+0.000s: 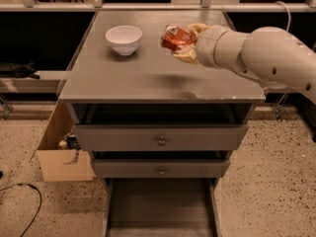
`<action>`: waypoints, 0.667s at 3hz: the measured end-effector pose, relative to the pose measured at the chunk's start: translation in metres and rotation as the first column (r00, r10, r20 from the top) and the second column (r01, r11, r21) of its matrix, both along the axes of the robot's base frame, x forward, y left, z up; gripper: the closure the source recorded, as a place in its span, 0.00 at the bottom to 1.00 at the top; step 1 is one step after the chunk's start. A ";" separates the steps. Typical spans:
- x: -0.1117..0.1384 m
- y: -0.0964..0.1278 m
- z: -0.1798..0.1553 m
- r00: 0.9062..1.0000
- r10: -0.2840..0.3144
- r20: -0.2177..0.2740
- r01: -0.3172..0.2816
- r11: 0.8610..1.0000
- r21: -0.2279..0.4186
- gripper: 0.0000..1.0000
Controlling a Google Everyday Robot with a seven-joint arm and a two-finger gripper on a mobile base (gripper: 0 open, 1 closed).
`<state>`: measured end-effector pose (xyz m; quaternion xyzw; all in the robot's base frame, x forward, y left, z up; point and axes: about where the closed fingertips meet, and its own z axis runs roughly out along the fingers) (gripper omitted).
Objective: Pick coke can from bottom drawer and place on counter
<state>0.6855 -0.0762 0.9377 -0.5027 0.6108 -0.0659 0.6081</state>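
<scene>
Red coke can clamped in the gripper above the counter.

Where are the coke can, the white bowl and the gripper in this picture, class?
coke can (176, 36), camera view, its red side, held above the counter (148, 78).
white bowl (123, 39), camera view, its outer wall.
gripper (184, 41), camera view, midway between its jaws, shut on the can over the counter.

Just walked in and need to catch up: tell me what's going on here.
The robot's gripper has its jaws shut on the coke can, holding it in the air over the counter, to the picture's right of the white bowl. The bottom drawer stands pulled open. The can is not yet set down.
</scene>
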 end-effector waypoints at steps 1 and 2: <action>-0.010 -0.005 -0.032 0.998 0.002 -0.069 -0.004 0.999 -0.032 1.00; -0.011 -0.006 -0.035 0.997 0.001 -0.074 -0.003 0.999 -0.033 0.97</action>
